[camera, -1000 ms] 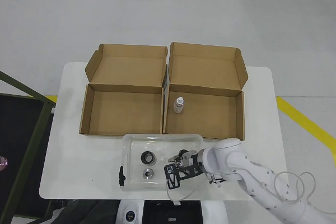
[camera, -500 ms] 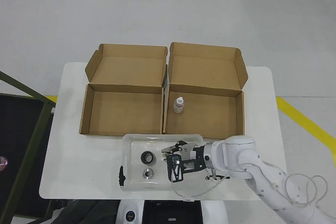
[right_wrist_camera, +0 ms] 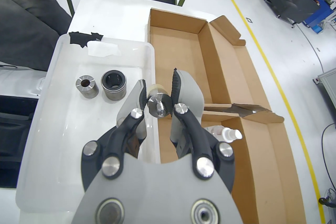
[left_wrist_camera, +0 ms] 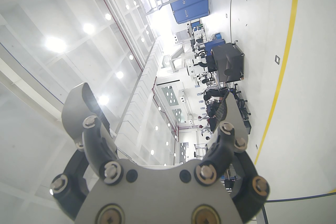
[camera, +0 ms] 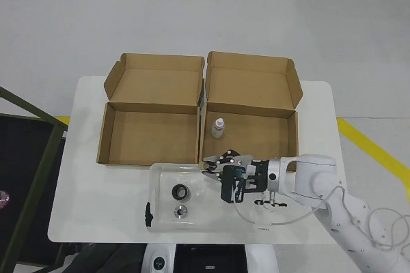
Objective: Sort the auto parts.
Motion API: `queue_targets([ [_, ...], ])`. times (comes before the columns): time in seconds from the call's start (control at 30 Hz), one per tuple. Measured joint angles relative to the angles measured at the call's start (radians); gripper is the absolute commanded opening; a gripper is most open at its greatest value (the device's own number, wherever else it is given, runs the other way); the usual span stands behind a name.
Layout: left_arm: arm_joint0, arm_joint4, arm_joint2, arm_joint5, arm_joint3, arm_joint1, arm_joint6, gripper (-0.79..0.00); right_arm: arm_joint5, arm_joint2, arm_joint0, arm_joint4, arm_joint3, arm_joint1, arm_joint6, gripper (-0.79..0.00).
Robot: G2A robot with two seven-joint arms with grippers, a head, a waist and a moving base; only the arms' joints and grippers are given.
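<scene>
Already, from above, a bottle [camera: 219,127] is sitting in the box [camera: 260,140] beyond the tray [camera: 164,176]; a bearing [camera: 180,192] and a collet [camera: 182,211] are waiting inside it. The left jaws are gaping wide, holding nothing. The right jaws are clamping a steel part [right_wrist_camera: 157,104] over the tray's rim.

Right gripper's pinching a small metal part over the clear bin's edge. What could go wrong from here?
The metal part sits at the tips of the right gripper and might slip onto the clear bin. A spray bottle sits close by in the right box; a release there could hit it.
</scene>
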Motion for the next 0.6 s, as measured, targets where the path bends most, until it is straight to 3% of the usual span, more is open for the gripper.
queue_targets([
  [0.6, 0.000, 0.000, 0.000, 0.000, 0.000, 0.000, 0.000, 0.000, 0.048, 0.069, -0.003, 0.008, 0.107, 0.002, -0.080, -0.785],
])
